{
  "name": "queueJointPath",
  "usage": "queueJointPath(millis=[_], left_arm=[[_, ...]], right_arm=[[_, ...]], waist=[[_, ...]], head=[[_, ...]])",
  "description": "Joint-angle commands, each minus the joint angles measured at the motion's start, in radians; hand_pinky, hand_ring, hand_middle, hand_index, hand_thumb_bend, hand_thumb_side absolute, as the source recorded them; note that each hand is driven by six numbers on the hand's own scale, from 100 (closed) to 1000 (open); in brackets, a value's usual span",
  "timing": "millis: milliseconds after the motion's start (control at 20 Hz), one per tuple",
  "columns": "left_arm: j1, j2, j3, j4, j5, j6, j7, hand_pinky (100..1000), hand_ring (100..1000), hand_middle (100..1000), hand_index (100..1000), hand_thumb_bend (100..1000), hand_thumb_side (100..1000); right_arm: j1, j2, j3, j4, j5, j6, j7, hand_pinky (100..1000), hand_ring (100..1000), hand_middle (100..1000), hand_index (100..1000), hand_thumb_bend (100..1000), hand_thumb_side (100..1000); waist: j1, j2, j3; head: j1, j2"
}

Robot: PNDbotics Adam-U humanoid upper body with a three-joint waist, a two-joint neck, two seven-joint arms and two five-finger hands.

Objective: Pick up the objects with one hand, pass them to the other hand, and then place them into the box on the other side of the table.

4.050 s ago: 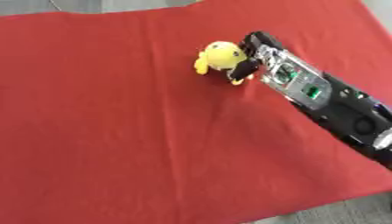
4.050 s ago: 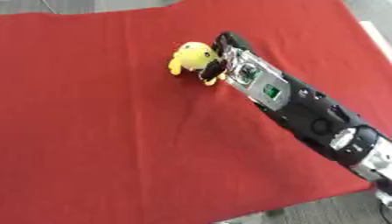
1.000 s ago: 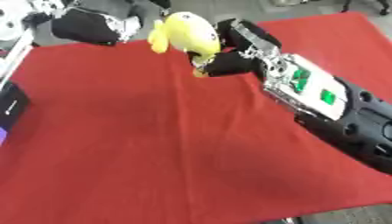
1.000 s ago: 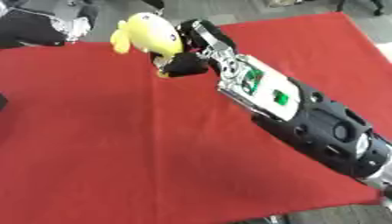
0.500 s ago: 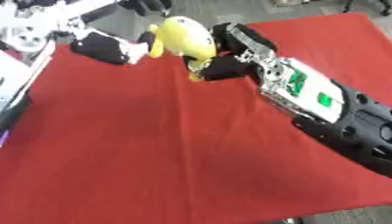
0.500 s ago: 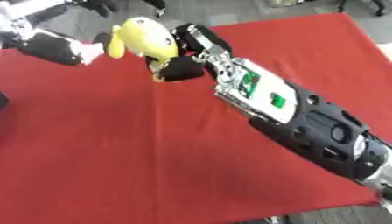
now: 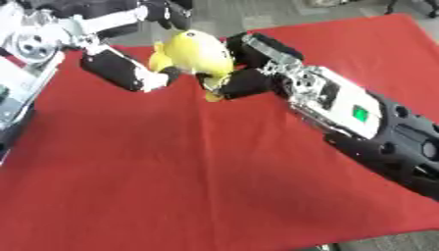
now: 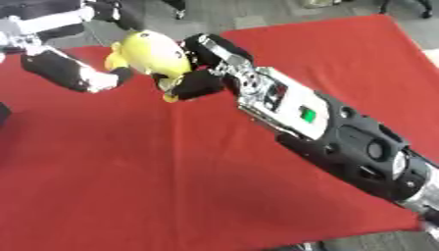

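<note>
A red cloth [image 7: 171,186] covers the counter. Above its far part, the right hand [image 7: 249,68] grasps a yellow plush toy [image 7: 195,53] from the right, fingers curled round it, holding it clear of the cloth. The left hand [image 7: 129,71] touches the toy's left side, its fingers closing around it.

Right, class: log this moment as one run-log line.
phase: handover | right hand: holds yellow toy | left hand: at toy, fingers closing | above red cloth
</note>
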Motion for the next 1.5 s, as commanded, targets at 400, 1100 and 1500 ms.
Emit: queueJointPath(millis=[400,1100,1500], left_arm=[[-0.008,-0.013,0.004,0.000,-0.171,0.021,0.096,874,867,815,926,504,300],[-0.003,-0.031,-0.003,0.012,-0.112,-0.021,0.128,889,831,748,826,349,235],[0.000,-0.034,-0.001,0.007,0.030,-0.063,0.137,889,731,599,682,100,184]], right_arm=[[-0.013,-0.002,0.003,-0.021,0.032,-0.015,0.119,365,505,346,244,119,100],[-0.010,-0.002,-0.002,-0.021,0.066,-0.025,0.210,360,502,340,242,124,100],[-0.007,-0.002,-0.002,-0.021,0.074,-0.020,0.207,356,502,339,242,127,100]], waist=[[0.005,-0.015,-0.002],[0.003,-0.003,-0.005],[0.002,0.000,-0.005]], head=[[0.002,-0.002],[-0.003,-0.002],[-0.006,-0.002]])
